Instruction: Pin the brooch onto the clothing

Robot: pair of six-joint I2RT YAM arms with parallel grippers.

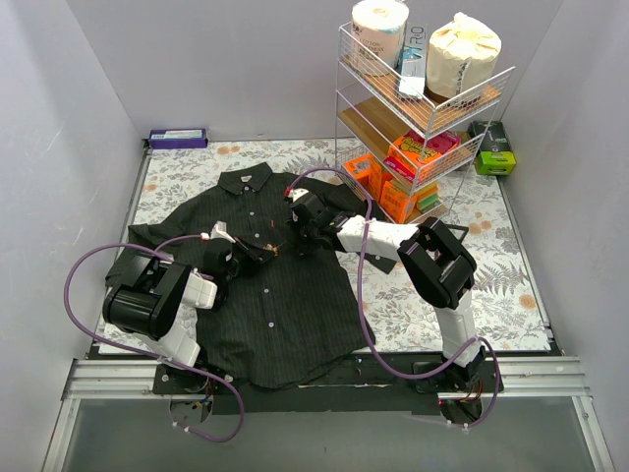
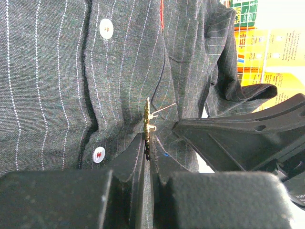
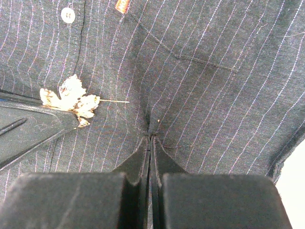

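Your left claw (image 2: 148,145) was clamped on the brooch (image 2: 147,125). It held the small golden leaf edge-on by its lower part, just over the shirt (image 1: 285,324) and beside the shirt's row of white buttons (image 2: 106,27). The thin needle (image 3: 114,101) stuck out sideways from the leaf, toward the shirt's chest pocket seam (image 3: 200,61). Your right claw (image 3: 151,139) was together too, and the creases running to its tips suggest that it nipped a small fold of the shirt near that seam. The shirt lay spread on the flowered surface (image 1: 491,275).

The brooch looked light, stiff and smooth, so I judge it can turn or slip between the pads when the needle meets resistance. A hold on the flat leaf, close to the needle's root, seemed the correct place. The needle probably bends easily. The shirt is soft and limp and will give way under the point, so the fold is best taken near the needle.

A wire rack (image 1: 423,108) with paper rolls and orange boxes stood just beside the shirt's sleeve. A green box (image 1: 494,159) was farther from the shirt on that side, and a purple box (image 1: 178,138) lay beyond the shirt's collar. None of them blocked you. The obstacles were the two claws, crowded together over the shirt, and the purple cable (image 1: 360,315) along the shirt's edge.
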